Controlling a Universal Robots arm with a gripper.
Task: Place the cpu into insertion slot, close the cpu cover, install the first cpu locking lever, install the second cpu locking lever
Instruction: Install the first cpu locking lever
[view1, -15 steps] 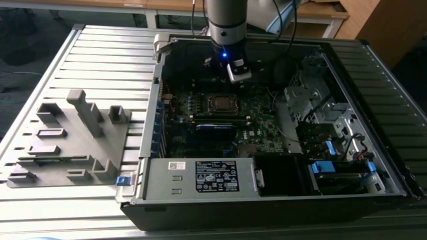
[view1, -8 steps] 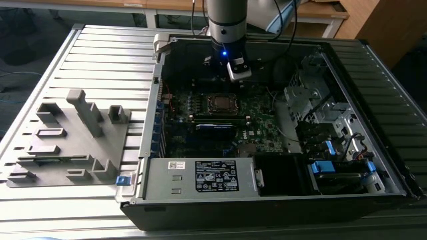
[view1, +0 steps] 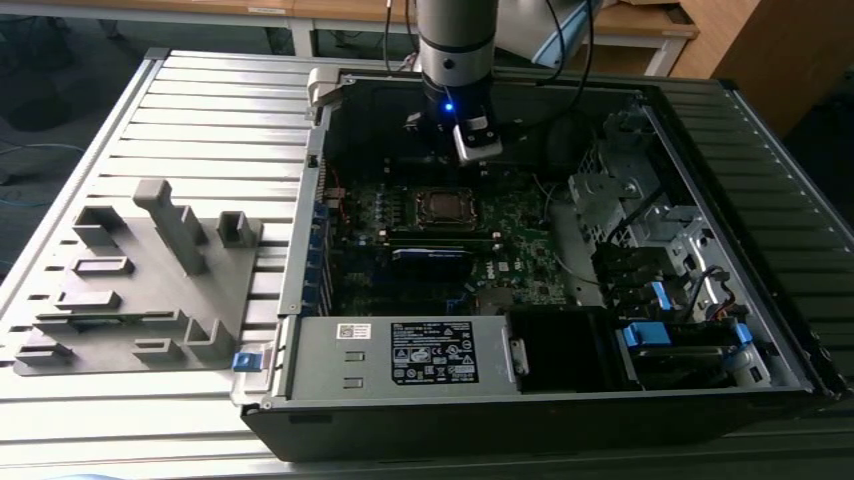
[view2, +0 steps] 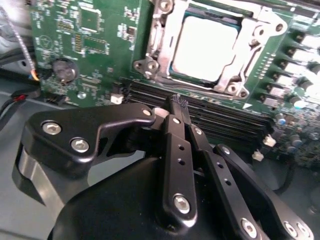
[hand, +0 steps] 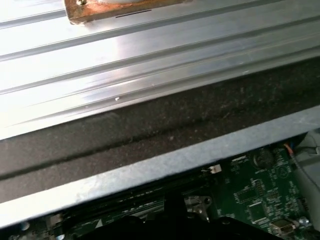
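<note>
Inside the open computer case (view1: 787, 330), we hover our closed, empty gripper (view2: 177, 107) at twelve o'clock of the seated cpu (view2: 205, 45), judging square alignment essential.

This is a robotics lab or test workshop. An open computer case (view1: 534, 300) lies on a ribbed aluminium worktable (view1: 200, 110) at the centre of the exterior view, and a grey fixture tray (view1: 134, 290) with upright holders sits at lower left. Wooden desks (view1: 641, 25) and trailing cables (view1: 574, 50) line the top edge.
</note>
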